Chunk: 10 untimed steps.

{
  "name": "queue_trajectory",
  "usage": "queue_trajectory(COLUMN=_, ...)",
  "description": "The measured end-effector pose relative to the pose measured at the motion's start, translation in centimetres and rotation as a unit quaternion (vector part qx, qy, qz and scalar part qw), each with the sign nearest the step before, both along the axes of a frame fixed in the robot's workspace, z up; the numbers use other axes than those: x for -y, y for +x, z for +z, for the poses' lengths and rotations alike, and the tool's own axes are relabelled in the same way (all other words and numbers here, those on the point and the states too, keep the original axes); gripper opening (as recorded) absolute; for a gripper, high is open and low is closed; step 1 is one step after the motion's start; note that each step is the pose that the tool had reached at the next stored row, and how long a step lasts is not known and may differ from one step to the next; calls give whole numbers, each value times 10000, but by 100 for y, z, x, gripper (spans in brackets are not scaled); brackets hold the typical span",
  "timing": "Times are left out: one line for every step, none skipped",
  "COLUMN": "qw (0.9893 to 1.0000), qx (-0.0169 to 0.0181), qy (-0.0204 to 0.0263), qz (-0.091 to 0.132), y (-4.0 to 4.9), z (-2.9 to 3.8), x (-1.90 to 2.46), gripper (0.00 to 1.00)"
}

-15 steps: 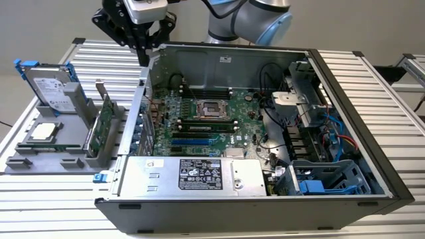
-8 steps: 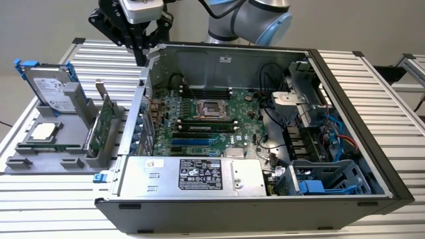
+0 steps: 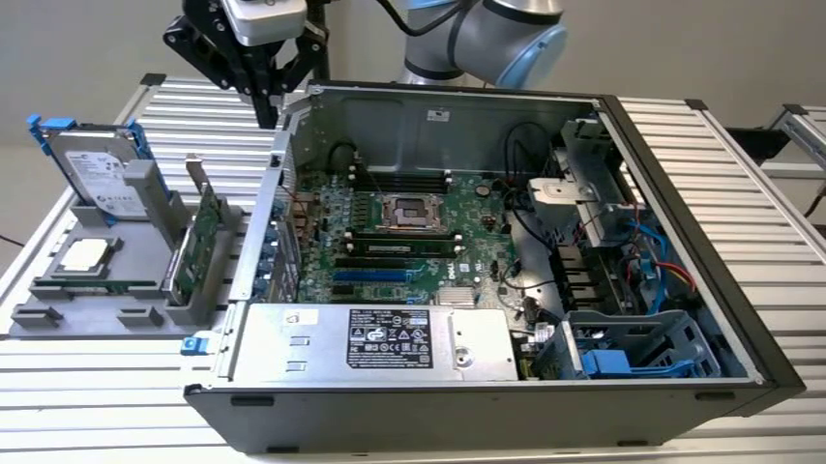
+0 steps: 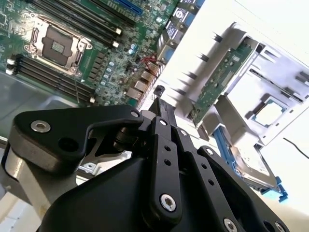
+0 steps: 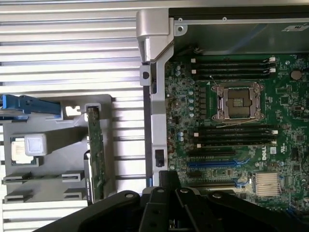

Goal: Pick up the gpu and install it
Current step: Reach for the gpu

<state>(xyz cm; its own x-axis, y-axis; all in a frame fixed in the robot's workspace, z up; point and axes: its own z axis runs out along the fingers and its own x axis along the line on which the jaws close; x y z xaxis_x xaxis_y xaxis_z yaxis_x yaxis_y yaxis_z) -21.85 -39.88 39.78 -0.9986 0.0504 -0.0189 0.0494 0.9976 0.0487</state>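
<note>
Gripper (image 3: 267,116) of black linked metal hung in the air over the far left corner of the case as the exterior view shows it, and its two fingers were drawn tight together with nothing between them. It touched nothing. From where I stood, the tips pointed straight down, just outside the case's left wall. The grey and pale blue robot arm (image 3: 490,39) rose behind it at the far edge.

The gpu (image 3: 207,242), a thin flat green circuit card with a silver metal end bracket, stood upright on its long edge in a slot of the grey plastic parts holder (image 3: 142,266), to the left of the case and nearer than the gripper. Card and gripper were well apart. In the first wrist view the gpu (image 5: 95,154) showed edge-on as a narrow green strip in that same holder.

On the far end of the holder a silver hard drive in a blue frame (image 3: 97,169) leaned upright. A square silver processor chip (image 3: 84,254) lay flat to the left of the card.

The large dark grey computer case (image 3: 427,126) lay on its side with the cover off. Its green motherboard (image 3: 387,251) faced up, and a silver power supply box (image 3: 374,343) sat along the near side. Everything rested on a table of ribbed aluminium slats (image 3: 103,387).
</note>
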Motion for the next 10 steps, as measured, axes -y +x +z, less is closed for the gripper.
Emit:
queue_trajectory(qw=10000, qx=0, qy=0, qz=1, y=-8, z=0, x=0, gripper=0)
queue_trajectory(qw=10000, qx=0, qy=0, qz=1, y=-16, z=0, x=0, gripper=0)
queue_trajectory(qw=10000, qx=0, qy=0, qz=2, y=-24, z=0, x=0, gripper=0)
queue_trajectory(qw=10000, qx=0, qy=0, qz=3, y=-33, z=0, x=0, gripper=0)
queue_trajectory(qw=10000, qx=0, qy=0, qz=3, y=-41, z=0, x=0, gripper=0)
queue_trajectory(qw=10000, qx=0, qy=0, qz=4, y=-49, z=0, x=0, gripper=0)
queue_trajectory(qw=10000, qx=0, qy=0, qz=4, y=-57, z=0, x=0, gripper=0)
queue_trajectory(qw=10000, qx=0, qy=0, qz=5, y=-65, z=0, x=0, gripper=0)
queue_trajectory(qw=10000, qx=0, qy=0, qz=5, y=-73, z=0, x=0, gripper=0)
queue_trajectory(qw=10000, qx=1, qy=0, qz=6, y=-81, z=-1, x=0, gripper=0)
